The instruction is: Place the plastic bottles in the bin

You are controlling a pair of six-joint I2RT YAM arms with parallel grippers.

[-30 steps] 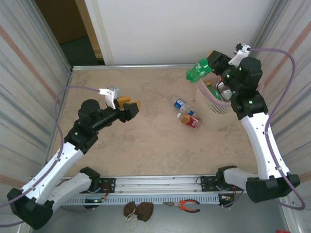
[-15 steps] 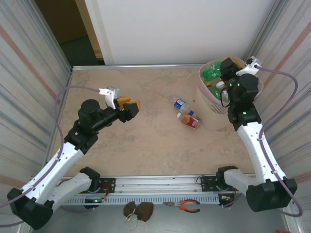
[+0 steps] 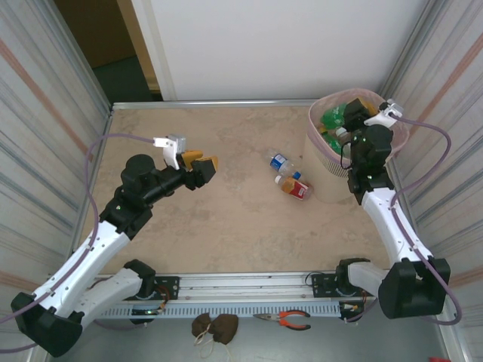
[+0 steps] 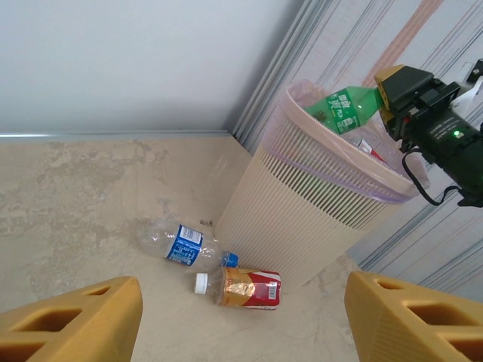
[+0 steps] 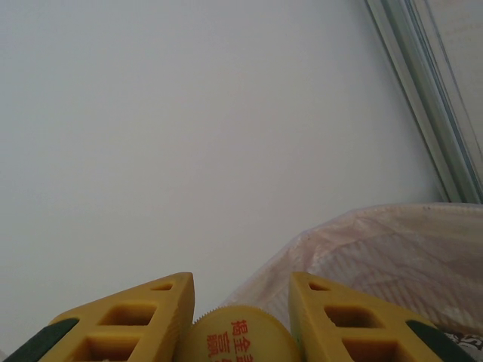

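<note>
Top external view showed that the right pincer [image 3: 353, 111] had swung inward over the last second, carrying the green bottle [image 3: 333, 118] from outside the rim of the bin [image 3: 326, 164] to a spot above its pink-lined mouth. The right wrist view showed its fingers pressed against the bottle's yellow cap [image 5: 241, 335], so the bottle was pinched and not yet let go; by my reading, only the release remained for this one. The left pincer [image 3: 201, 167] hung spread and empty over the tabletop [image 3: 226, 219], unmoved. Two bottles lay on the tabletop just beside the bin, the clear bottle [image 3: 281, 161] with a blue label and the amber bottle [image 3: 295, 187] with a red label, close together and waiting to be collected.
</note>
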